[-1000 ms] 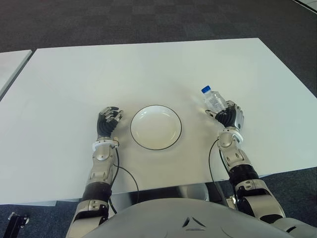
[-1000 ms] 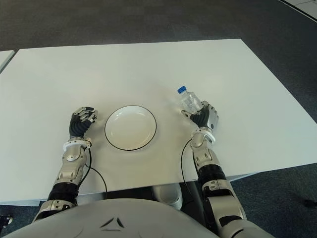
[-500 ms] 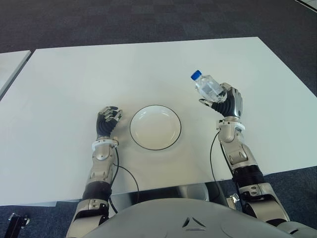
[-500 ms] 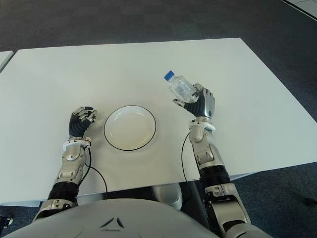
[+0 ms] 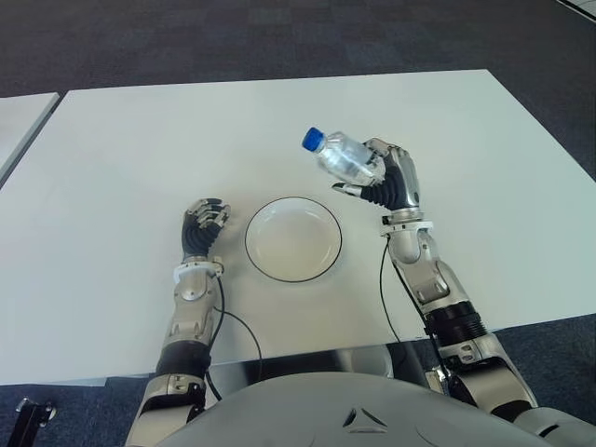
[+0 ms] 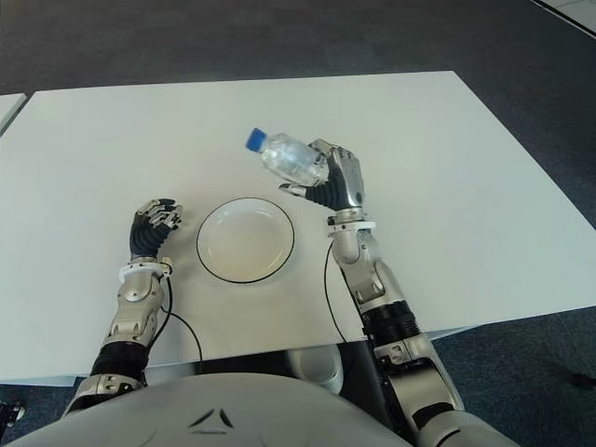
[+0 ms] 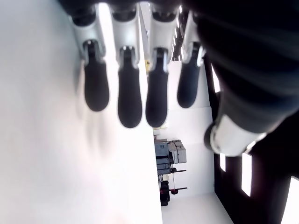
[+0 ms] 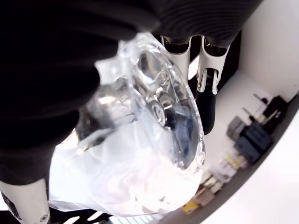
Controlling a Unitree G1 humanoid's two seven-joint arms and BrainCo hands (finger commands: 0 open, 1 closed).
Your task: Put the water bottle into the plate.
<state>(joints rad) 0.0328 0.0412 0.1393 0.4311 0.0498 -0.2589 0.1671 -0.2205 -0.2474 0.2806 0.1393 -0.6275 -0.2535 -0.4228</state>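
A clear water bottle (image 5: pixel 340 156) with a blue cap is held in the air, tilted with its cap toward the left, above the far right rim of the plate. My right hand (image 5: pixel 386 182) is shut on its body; the right wrist view shows the bottle (image 8: pixel 135 154) pressed between palm and fingers (image 8: pixel 205 100). The white plate (image 5: pixel 293 238) with a dark rim lies on the table near the front edge, with nothing in it. My left hand (image 5: pixel 203 228) shows just left of the plate, its fingers (image 7: pixel 130 100) curled and holding nothing.
The white table (image 5: pixel 233 130) stretches wide behind the plate and to both sides. A second white table's corner (image 5: pixel 19 116) shows at the far left. Dark carpet lies beyond the table's far edge.
My right hand has lifted the bottle off the table and carried it up and to the left, toward the plate. The bottle now tilts more. The left hand has not moved.
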